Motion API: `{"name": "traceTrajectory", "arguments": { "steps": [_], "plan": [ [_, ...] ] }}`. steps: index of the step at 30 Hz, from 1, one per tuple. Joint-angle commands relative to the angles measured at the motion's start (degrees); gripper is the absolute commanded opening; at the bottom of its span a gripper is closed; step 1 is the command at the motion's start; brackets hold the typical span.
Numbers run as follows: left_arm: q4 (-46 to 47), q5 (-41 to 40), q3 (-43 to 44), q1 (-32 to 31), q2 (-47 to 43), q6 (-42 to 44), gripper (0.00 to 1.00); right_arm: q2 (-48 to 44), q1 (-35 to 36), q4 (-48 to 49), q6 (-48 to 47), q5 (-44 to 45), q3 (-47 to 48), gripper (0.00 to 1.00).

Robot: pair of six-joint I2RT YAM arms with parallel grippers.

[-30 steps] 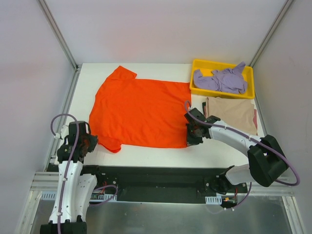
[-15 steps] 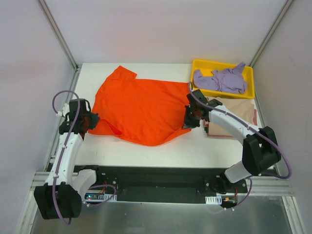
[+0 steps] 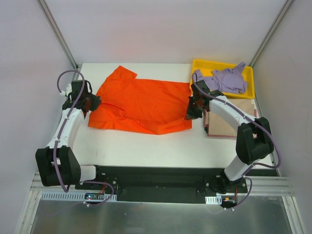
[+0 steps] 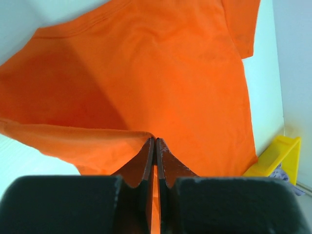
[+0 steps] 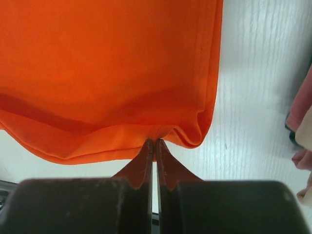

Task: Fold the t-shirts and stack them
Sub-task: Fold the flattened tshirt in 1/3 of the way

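The orange-red t-shirt [image 3: 141,105] lies across the white table, its near half lifted and doubling back over the far half. My left gripper [image 3: 91,104] is shut on its left edge, a fold of orange cloth [image 4: 87,144] pinched at the fingertips. My right gripper [image 3: 191,111] is shut on the hem at the right corner [image 5: 161,134]. The lavender-purple t-shirt [image 3: 222,80] is crumpled in the yellow tray. The tan-beige t-shirt [image 3: 229,117] lies folded on the table under my right forearm.
The yellow tray [image 3: 197,65] stands at the back right corner; its edge [image 4: 275,156] shows in the left wrist view. White enclosure walls rise on both sides. Bare white table [image 3: 146,146] lies between the shirt and the near edge.
Both grippers have carried the shirt's near edge away from the arm bases toward the far side, folding it over itself. The left arm has stretched far up the left side.
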Motion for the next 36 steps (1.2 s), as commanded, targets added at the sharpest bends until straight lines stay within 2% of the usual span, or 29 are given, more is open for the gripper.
{"name": "traceTrajectory", "arguments": {
  "steps": [1,9,15,30,32,34,35,36],
  "plan": [
    [4.95,1.75,5.42,0.17,3.81,4.68,0.00,2.98,-1.61,-0.64,-1.65,0.71,5.03,0.01],
    [8.30,8.26,12.63,0.25,14.62,10.22,0.00,6.59,-3.11,0.07,-1.74,1.93,7.85,0.01],
    [8.56,4.14,14.83,0.25,18.06,11.37,0.00,6.94,-3.81,0.77,-1.65,8.09,7.67,0.01],
    [7.77,3.51,21.33,0.25,27.64,13.04,0.00,10.90,-5.57,5.69,-2.62,7.91,8.46,0.04],
    [7.16,3.16,22.73,0.25,29.30,13.48,0.00,11.86,-5.75,6.04,-2.88,8.26,9.69,0.08],
    [6.02,3.07,24.58,0.17,30.36,14.27,0.05,11.95,-5.83,5.43,-3.32,8.27,11.27,0.18],
    [5.84,3.16,25.55,0.25,30.63,14.71,0.22,11.78,-5.75,4.91,-3.58,8.27,11.80,0.28],
    [5.05,3.25,26.86,0.25,30.80,15.84,0.61,11.34,-5.75,4.55,-4.11,8.01,12.24,0.38]
  ]
}}
